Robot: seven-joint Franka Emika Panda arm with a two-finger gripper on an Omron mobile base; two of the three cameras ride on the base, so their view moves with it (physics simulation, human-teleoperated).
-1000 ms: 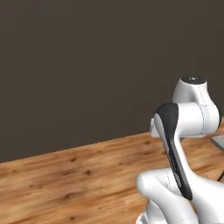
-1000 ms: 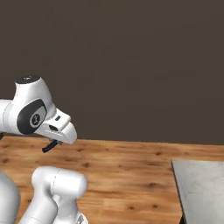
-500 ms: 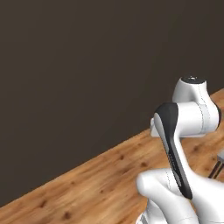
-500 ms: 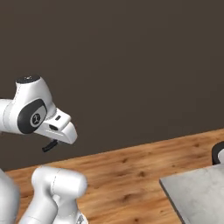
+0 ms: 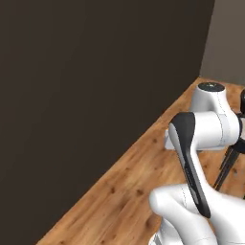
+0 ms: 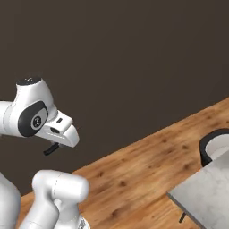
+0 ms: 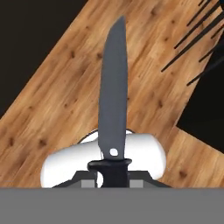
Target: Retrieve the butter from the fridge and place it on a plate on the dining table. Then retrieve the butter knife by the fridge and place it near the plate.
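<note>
Views have swung with the base — dark wall now slants, a marble-topped table (image 6: 205,192) stays near right. Gripper (image 7: 113,175) stays pinched on the butter knife (image 7: 113,100) handle — blade projecting forward above wood floor (image 5: 143,177).

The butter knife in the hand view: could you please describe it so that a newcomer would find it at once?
Start from the wooden floor that runs slantwise beside the dark wall. Over it, rising from the bottom middle where the claw is shut on its handle, stands the butter knife. It is the one slim dark grey blade, with a small pale hole near its black guard.
</note>
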